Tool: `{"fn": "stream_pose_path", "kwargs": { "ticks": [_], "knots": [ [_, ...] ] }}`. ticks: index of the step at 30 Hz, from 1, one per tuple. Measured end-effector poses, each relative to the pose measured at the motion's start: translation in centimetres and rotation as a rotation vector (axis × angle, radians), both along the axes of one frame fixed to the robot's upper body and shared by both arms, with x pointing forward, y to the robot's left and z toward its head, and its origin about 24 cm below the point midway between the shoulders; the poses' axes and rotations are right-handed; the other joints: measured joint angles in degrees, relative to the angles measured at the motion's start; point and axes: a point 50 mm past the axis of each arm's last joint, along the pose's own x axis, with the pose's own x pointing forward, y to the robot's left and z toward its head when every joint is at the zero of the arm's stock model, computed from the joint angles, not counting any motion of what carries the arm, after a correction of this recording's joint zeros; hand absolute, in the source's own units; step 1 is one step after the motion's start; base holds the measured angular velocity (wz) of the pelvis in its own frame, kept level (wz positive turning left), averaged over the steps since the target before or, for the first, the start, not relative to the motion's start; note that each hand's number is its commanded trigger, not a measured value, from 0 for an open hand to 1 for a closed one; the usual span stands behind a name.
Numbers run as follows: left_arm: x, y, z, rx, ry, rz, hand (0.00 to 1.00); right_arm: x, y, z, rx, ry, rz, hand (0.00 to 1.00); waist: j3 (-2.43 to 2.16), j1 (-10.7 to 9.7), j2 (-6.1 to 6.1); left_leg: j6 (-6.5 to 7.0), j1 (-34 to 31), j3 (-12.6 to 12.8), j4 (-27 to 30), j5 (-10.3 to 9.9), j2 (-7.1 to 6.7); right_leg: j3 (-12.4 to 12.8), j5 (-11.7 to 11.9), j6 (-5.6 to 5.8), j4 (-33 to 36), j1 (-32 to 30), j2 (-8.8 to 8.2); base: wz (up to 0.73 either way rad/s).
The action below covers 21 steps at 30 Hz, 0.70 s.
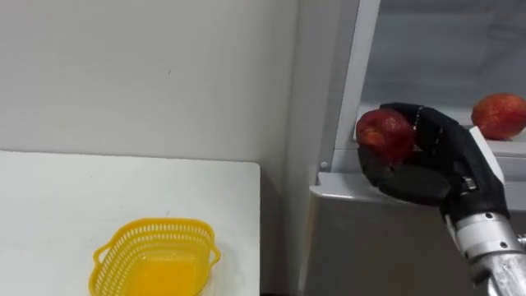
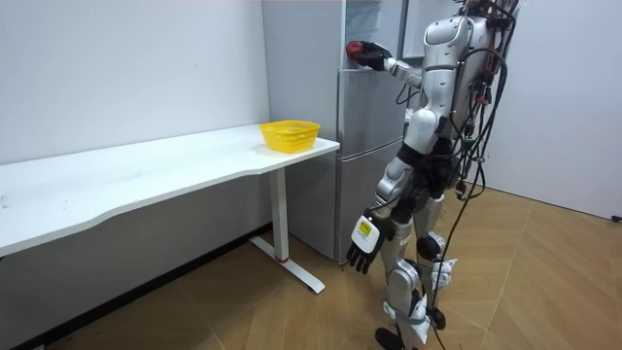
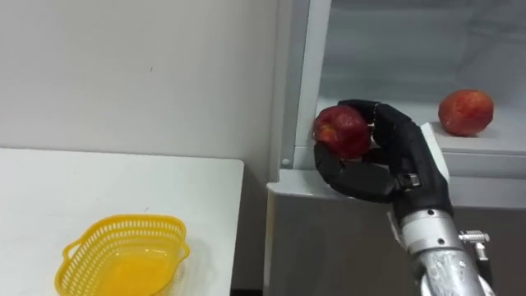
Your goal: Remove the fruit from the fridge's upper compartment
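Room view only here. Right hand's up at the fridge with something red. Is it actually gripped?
Observer: Yes. The eye views show the right hand with fingers and thumb curled round a red apple, at the front edge of the fridge.
Operator: Anything else inside?
Observer: A second red apple sits on the shelf, to the hand's right.
Operator: Basket contents?
Observer: The yellow basket on the white table holds nothing.
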Motion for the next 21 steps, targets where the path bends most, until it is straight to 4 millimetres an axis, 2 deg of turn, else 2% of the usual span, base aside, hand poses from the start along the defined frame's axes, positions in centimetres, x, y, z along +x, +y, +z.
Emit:
{"fn": "stream_pose_path", "kwargs": {
  "ticks": [7, 11, 14, 21],
  "knots": [
    [0.5, -0.1, -0.1, -0.020, -0.027, 0.026, 0.00, -1.1, 3.5, 1.4, -0.140, -0.155, -0.071, 1.00, -0.21, 0.25, -0.03, -0.28, -2.66, -0.15, 0.27, 0.26, -0.02, -0.06, 0.09, -0.16, 0.93, -2.84, -0.02, 0.00],
    [0.4, -0.1, -0.1, -0.023, -0.031, 0.032, 0.00, -2.3, 5.2, 2.6, -0.193, -0.252, -0.032, 1.00, -0.21, 0.42, -0.11, -0.27, -2.54, -0.10, -0.01, 0.27, 0.01, -0.05, 0.09, -0.15, 0.82, -2.90, 0.02, 0.00],
    [0.4, 0.1, -0.1, -0.021, -0.036, 0.027, 0.00, -2.7, 6.6, 2.7, -0.239, -0.287, 0.014, 1.00, -0.20, 0.83, -0.32, -0.27, -2.49, -0.10, -0.01, 0.27, 0.01, -0.10, 0.09, -0.15, 0.70, -2.90, 0.02, 0.00],
    [0.8, 0.1, -0.1, -0.021, -0.041, -0.011, 0.00, -3.2, 9.3, 2.0, -0.414, -0.301, 0.115, 1.00, 0.04, 3.23, -0.97, -0.28, -3.08, -0.41, 0.09, 0.27, -0.02, -0.38, 0.11, -0.18, 0.02, -2.88, 0.03, 0.01]
  ]
}}
